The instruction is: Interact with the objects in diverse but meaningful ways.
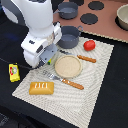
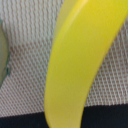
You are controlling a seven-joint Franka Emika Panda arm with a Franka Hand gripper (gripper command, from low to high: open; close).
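Note:
A yellow banana [image 2: 80, 65] fills the wrist view, very close to the camera, over the striped cloth mat [image 2: 25, 80]. In the exterior view the arm's hand hides it. My gripper [image 1: 47, 60] is low over the mat's far left part, beside a tan plate [image 1: 68, 66]; a finger's edge shows at the left of the wrist view. A golden-brown bread loaf [image 1: 41, 88] lies on the mat's near left corner. A red tomato [image 1: 89, 45] sits at the mat's far edge. A yellow packet [image 1: 14, 72] lies off the mat on the exterior view's left. Two grey-blue pots [image 1: 68, 36] [image 1: 68, 9] stand behind the arm.
A wooden-handled fork [image 1: 62, 80] and knife [image 1: 82, 57] lie on either side of the plate. A wooden stovetop with black burners [image 1: 89, 19] is at the back, with a bowl [image 1: 123, 17] at its right. A gripper finger's edge shows in the wrist view.

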